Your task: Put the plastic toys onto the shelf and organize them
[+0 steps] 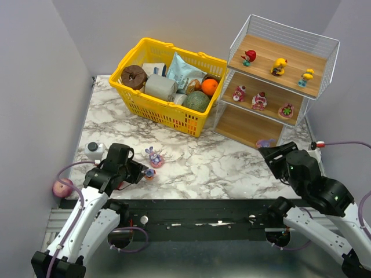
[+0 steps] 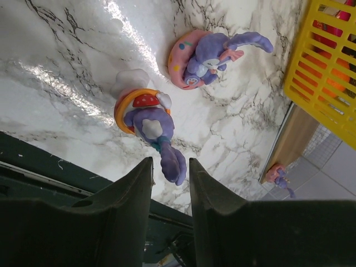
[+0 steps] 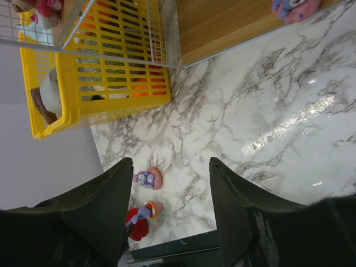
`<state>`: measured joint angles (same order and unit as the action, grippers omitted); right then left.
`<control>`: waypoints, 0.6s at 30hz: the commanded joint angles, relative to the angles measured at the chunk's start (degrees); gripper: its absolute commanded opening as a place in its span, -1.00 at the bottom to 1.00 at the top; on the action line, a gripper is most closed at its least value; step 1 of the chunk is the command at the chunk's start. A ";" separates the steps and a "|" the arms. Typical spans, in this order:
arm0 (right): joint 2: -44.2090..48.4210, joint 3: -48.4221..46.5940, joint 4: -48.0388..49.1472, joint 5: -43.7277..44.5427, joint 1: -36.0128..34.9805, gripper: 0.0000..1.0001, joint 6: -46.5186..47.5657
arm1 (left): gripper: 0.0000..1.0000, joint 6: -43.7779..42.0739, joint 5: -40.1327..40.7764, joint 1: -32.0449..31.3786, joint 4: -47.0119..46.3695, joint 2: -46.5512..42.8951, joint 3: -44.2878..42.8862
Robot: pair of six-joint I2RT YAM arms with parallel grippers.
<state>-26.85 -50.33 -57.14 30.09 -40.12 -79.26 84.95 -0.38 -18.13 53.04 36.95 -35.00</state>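
Plain grey walls [image 1: 35, 87] enclose a glossy white marble-patterned table [image 1: 220, 168].

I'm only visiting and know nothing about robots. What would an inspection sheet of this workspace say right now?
Surface: marble-look table, no spills seen.
Job's things: shelf holds three top toys, three middle toys and a bottom bunny; far bunny and near bunny lie on the table.
Clutter: yellow basket full of groceries; white bottle; pink round object.
Grippers: left gripper, jaws either side of the near bunny's ears, not clearly clamped; right gripper, jaws open, empty, before the shelf.
Cables: pinkish cables along both arms, away from the toys.
Surroundings: plain grey walls; nothing else seen.
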 commanded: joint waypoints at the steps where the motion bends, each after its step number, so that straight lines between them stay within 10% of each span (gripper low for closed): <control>1: 1.10 -0.83 -4.29 3.93 -0.22 0.28 -0.80 | -0.25 0.66 1.35 -0.50 -2.15 1.45 0.81; 10: 1.10 -0.74 -4.20 3.23 -0.22 0.22 -0.72 | -1.00 -0.83 1.79 -0.59 -2.76 2.60 -0.41; 18: -0.13 -1.35 -2.01 3.66 -0.22 0.22 0.51 | -1.00 -6.19 4.95 -4.79 4.00 6.20 -11.56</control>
<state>-26.30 -50.33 -59.70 31.33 -40.12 -79.44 82.08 0.82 -19.94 54.00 42.00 -39.44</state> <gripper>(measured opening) 0.613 0.022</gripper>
